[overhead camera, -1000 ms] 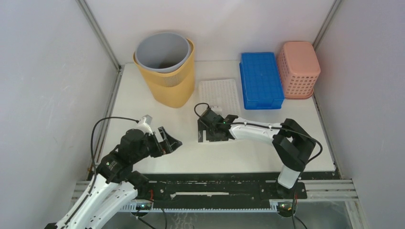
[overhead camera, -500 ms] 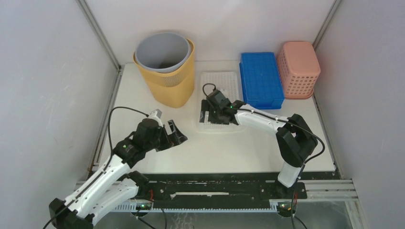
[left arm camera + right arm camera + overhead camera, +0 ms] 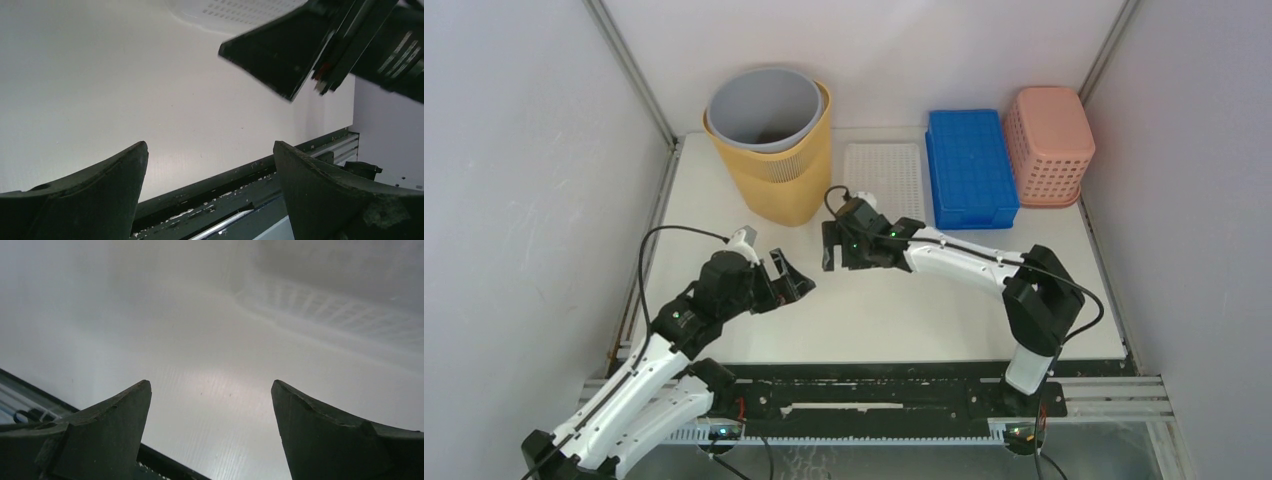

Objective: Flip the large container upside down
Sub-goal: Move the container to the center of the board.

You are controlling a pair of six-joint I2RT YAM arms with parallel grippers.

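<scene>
We found the container [image 3: 769, 150] standing upright at the far left corner of the table [image 3: 944, 320], mouth up, yellow outside and grey inside. Its long axis ran vertical, so nothing of the turn was done yet.

Both pincers were empty. The left pincer [image 3: 786, 285] had its fingers spread wide apart over bare table. Its wrist view showed white surface and the table's dark front edge between them, with the right pincer [image 3: 839, 250] hanging just beyond. The right pincer's fingers were likewise wide apart, with nothing between them but table and the blurred edge of the tray [image 3: 884, 175] further off.

The relation we judged to matter was that the container lay beyond both pincers, toward the far left. The right pincer was the nearer one, close beside the near right foot of the yellow wall but apart from it. The left pincer sat further toward us, well short of the container and a little to its right. Neither pointed at the rim, which we took to stand higher than both.

We judged the body too wide for either pincer to span, so the rim looked like the only grip. The open table in front offered room to tip it. To the right lay the tray, the box [image 3: 969, 165] and the basket [image 3: 1049, 140].
</scene>
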